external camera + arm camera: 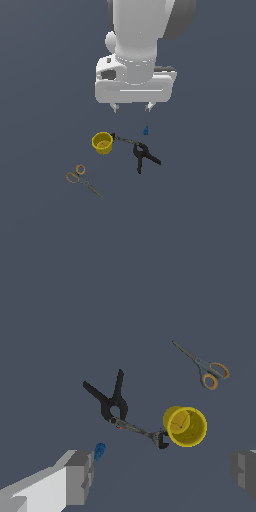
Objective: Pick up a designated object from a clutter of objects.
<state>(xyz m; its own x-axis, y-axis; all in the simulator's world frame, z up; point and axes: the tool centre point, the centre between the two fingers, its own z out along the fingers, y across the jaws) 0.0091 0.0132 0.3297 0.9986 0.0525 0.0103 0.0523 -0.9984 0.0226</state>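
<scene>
The hand [132, 107] hangs above the desk [210, 210] with its fingers spread wide and nothing between them, poised over the clutter but not yet down on anything. The yellow cup [102, 143] stands upright, mouth up, in the middle of the desk, far from any edge that shows, and a little toward the exterior view's left of the spot under the hand. To do this step well, I judge the hand should centre over the cup before it comes down, then close across the thick rim, keeping clear of the thin wrench [125, 139], whose jaw end touches the cup's side. The black clamp [143, 157] lies at the wrench's far end; the scissors [82, 179] lie well apart. The wrist view shows the wrench's head [160, 438] against the cup and the blue piece [99, 451] just beside one finger [77, 478]; the exterior view shows the hand's height.
</scene>
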